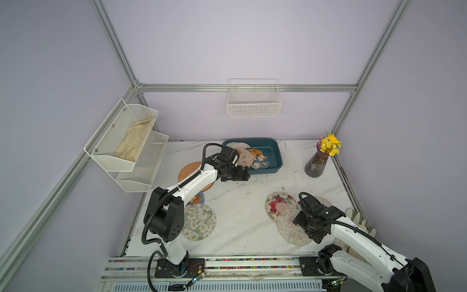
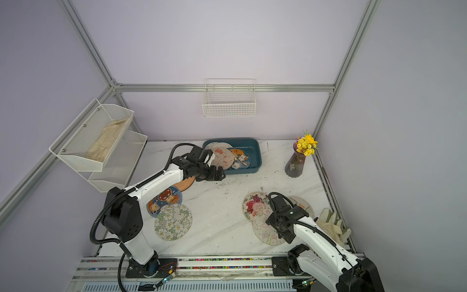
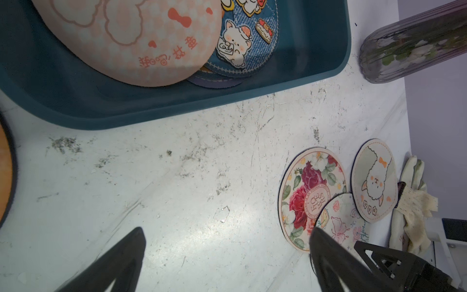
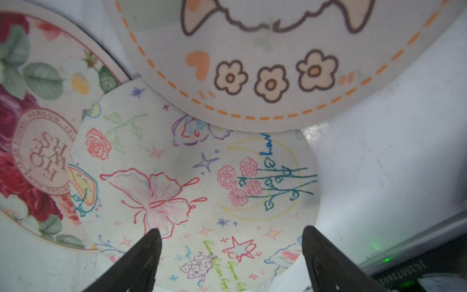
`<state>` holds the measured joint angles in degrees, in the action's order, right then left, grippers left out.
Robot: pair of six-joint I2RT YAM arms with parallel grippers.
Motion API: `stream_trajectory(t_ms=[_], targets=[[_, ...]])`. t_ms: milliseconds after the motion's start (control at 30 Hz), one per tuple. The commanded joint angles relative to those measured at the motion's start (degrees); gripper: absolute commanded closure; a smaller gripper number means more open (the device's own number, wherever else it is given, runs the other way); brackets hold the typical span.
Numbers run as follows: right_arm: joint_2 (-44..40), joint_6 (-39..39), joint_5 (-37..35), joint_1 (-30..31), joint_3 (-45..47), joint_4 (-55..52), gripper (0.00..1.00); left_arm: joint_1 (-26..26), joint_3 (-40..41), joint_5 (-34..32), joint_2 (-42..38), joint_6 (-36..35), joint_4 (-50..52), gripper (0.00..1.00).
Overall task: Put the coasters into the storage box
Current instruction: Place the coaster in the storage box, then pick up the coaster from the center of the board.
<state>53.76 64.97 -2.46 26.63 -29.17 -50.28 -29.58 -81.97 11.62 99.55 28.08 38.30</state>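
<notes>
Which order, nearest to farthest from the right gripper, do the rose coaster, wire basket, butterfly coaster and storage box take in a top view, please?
1. Butterfly coaster, directly beneath the right gripper.
2. Rose coaster, overlapped by it, toward the left arm's side.
3. Storage box, at the table's back.
4. Wire basket, up on the back wall.

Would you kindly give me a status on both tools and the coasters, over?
Left tool open, empty, by storage box. Right tool open over butterfly coaster. Six coasters on table. Alpaca coaster overlaps it.

The teal storage box (image 3: pixel 151 111) contrasts with the pink-checked coaster (image 3: pixel 131 38), denim-blue cartoon coaster (image 3: pixel 252 50) and red-rose coaster (image 3: pixel 308 187).
</notes>
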Motion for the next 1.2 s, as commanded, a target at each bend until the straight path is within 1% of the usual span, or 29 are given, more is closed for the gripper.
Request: stream_trajectory(t_ms=[0,200,333,433,600,733,1000,1167], targets=[[-0.97,5.02,-1.71,-0.22,1.30,-2.12,0.08,-0.09,2.18,1.53,-3.22,0.44,-2.10,0.00],[-1.45,7.90,-2.10,-0.26,2.71,-1.76,0.03,-0.09,2.53,1.71,-3.66,-0.02,-2.09,0.00],[-3.93,12.86,-1.22,-0.26,5.23,-0.43,0.03,-0.02,2.85,1.72,-3.96,-0.08,-2.09,0.00],[-5.10,14.24,-2.00,-0.26,5.49,-0.97,0.03,-0.08,2.91,1.66,-4.08,-0.22,-2.09,0.00],[-3.11,14.58,-1.19,-0.20,5.61,3.09,0.03,-0.07,3.13,1.17,-4.22,-0.26,-2.09,0.00],[-0.80,15.24,1.43,-0.01,7.60,8.11,0.03,-0.06,3.16,0.71,-4.36,-0.13,-2.15,0.00],[-1.90,15.80,2.11,0.61,9.13,13.20,0.03,-0.11,4.01,-0.43,-5.74,0.22,-2.09,0.00],[-2.06,14.39,2.63,0.98,8.42,12.93,0.05,-0.04,4.72,-0.48,-6.38,0.40,-2.09,0.00]])
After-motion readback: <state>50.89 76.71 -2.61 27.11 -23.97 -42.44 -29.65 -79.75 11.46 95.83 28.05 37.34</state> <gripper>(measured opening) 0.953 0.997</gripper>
